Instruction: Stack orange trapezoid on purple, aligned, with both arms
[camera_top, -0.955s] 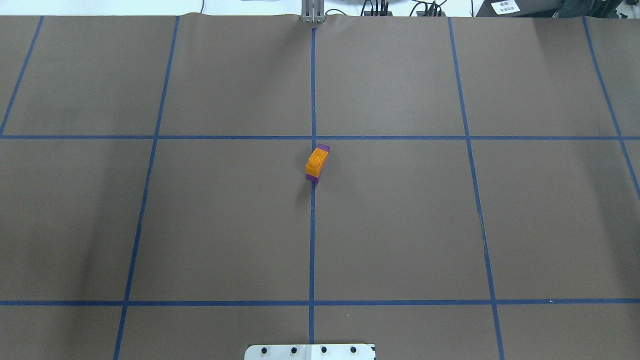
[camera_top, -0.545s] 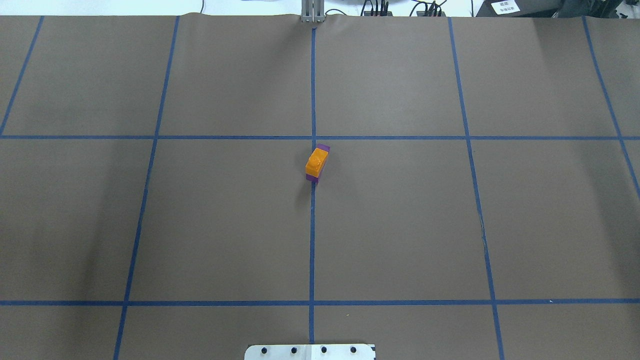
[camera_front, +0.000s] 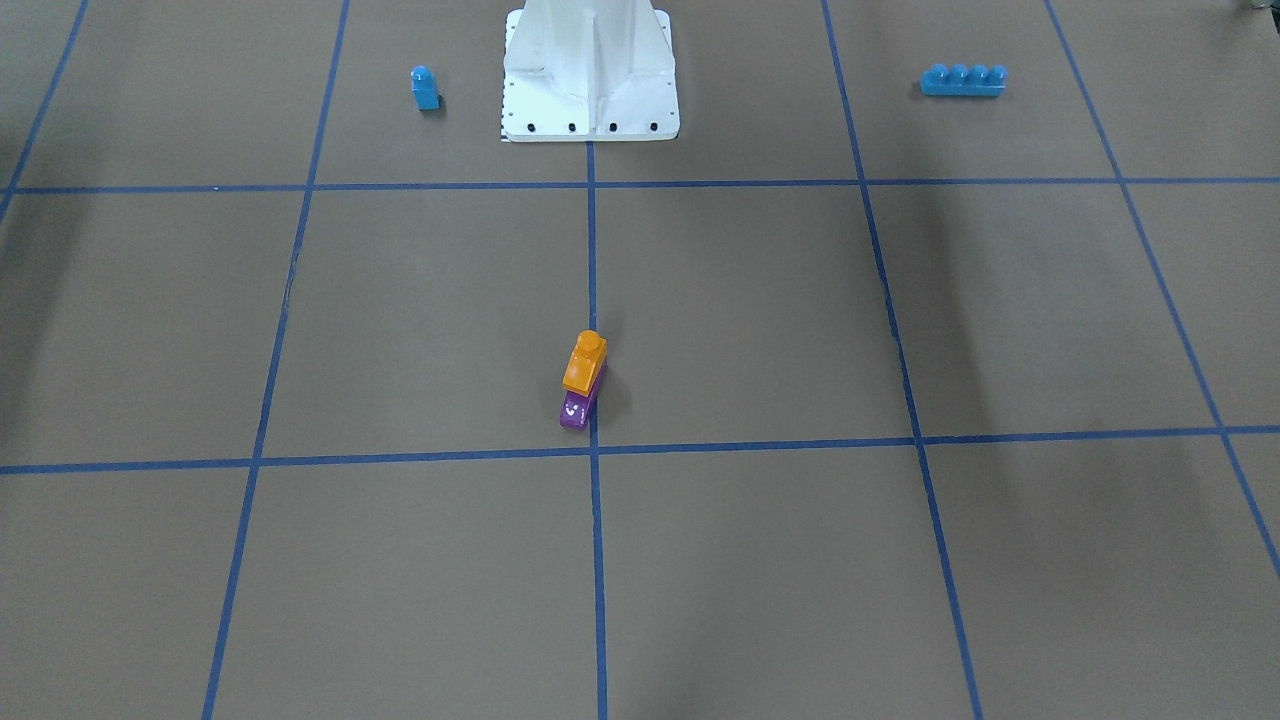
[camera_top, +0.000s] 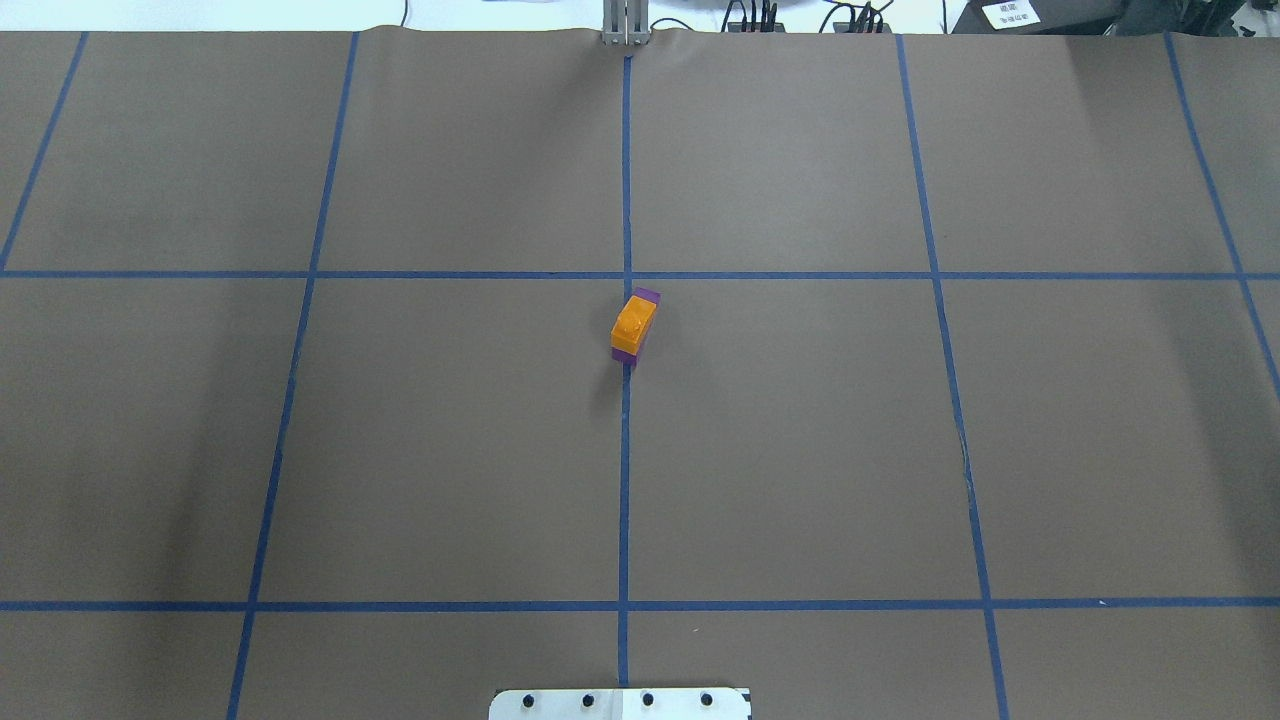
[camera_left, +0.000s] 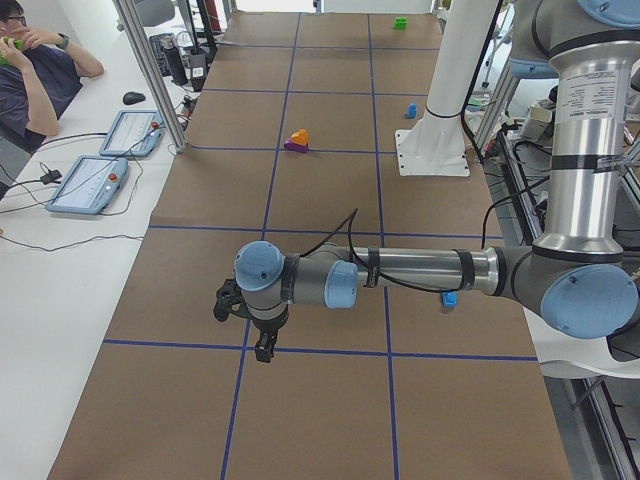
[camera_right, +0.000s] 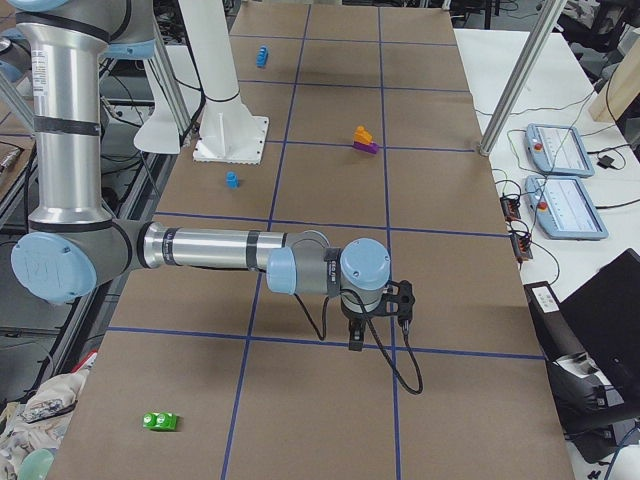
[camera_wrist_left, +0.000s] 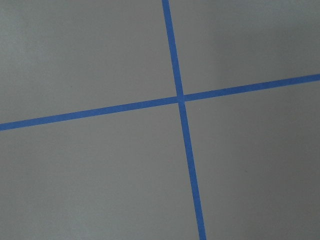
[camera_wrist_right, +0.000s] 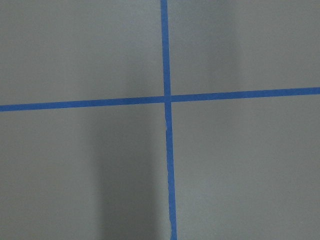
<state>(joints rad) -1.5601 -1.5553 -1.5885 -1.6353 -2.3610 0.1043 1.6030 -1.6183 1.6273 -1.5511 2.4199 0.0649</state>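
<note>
The orange trapezoid (camera_front: 585, 362) sits on top of the purple brick (camera_front: 575, 410) near the table's middle, by a blue tape line. The purple sticks out from under the orange at both ends in the overhead view (camera_top: 648, 296), where the orange (camera_top: 634, 325) shows its stud. Neither gripper is near the stack. The left gripper (camera_left: 261, 350) shows only in the exterior left view, high over the table and far from the stack (camera_left: 297, 141). The right gripper (camera_right: 355, 340) shows only in the exterior right view, likewise far from it (camera_right: 362, 138). I cannot tell whether either is open or shut.
A small blue one-stud brick (camera_front: 425, 88) and a long blue four-stud brick (camera_front: 962, 79) lie on either side of the white base pedestal (camera_front: 590, 70). A green brick (camera_right: 160, 421) lies near the table's right end. An operator (camera_left: 30, 70) sits beside tablets.
</note>
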